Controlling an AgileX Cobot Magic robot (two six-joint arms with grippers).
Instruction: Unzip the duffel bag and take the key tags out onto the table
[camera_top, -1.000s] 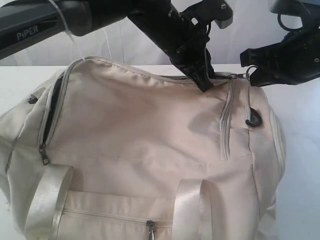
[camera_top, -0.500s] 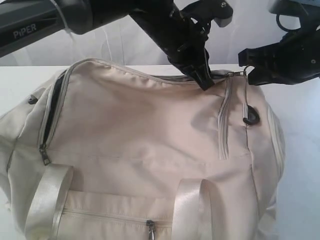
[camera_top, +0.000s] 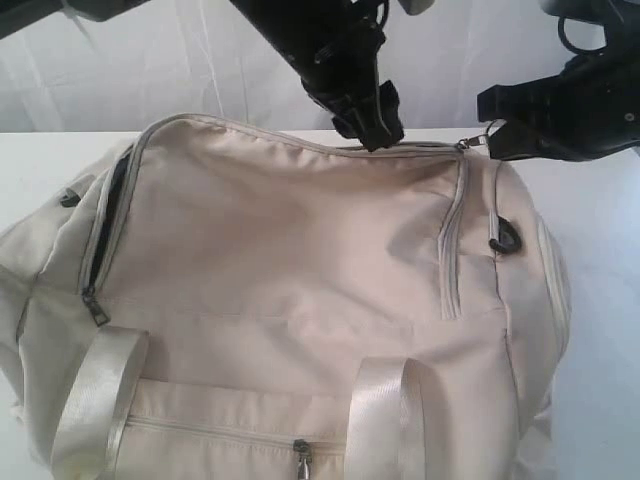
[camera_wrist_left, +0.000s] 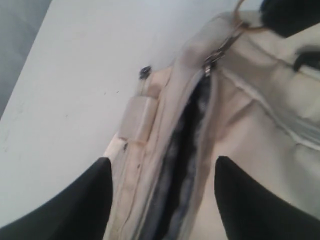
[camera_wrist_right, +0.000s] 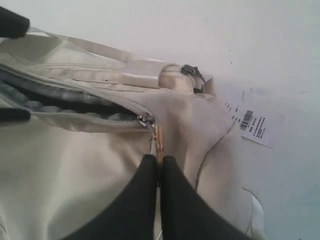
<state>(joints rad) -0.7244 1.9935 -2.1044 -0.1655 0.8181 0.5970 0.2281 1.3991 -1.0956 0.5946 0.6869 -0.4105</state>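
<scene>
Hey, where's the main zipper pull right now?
The pull sits at the bag's top right end in the exterior view, pinched in the right gripper.

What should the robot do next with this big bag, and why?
Probably the left pincer should dip down into the unzipped gap of the duffel bag. Its jaws stand open right above the dark lining. The right pincer pinches the zipper pull at the gap's end, which may hold it taut. No key tags show yet, so they are likely inside.
</scene>
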